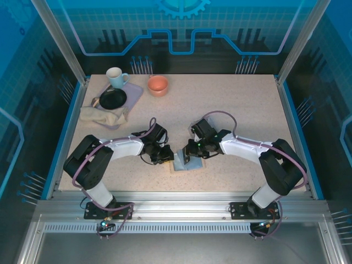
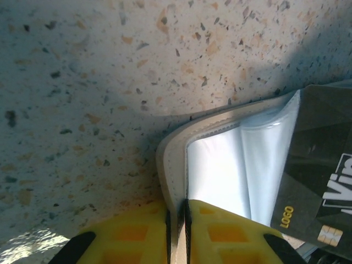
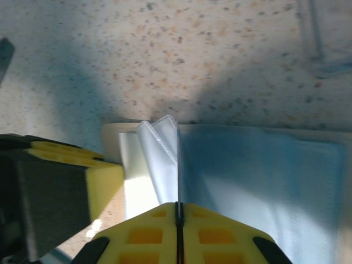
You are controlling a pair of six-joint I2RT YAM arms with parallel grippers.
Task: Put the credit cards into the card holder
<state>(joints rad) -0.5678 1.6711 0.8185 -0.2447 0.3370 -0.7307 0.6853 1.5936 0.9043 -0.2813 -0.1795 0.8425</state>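
I see a speckled beige table (image 1: 247,110), blue walls (image 1: 25,82). The card holder (image 1: 185,164) lies open at six o'clock, pockets fanned; the left gripper (image 2: 177,231) clamps its beige rim, the right gripper (image 3: 177,231) a dark card.

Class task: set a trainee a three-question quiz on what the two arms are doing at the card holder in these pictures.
1. True or false: the left gripper has its fingers shut on the beige edge of the card holder.
2. What is the right gripper pinching? A: a dark card. B: the mug. C: the bowl.
3. Fill in: the dark card held at the holder's pockets carries the yellow word ____.
Key: 1 true; 2 A; 3 LOGO.
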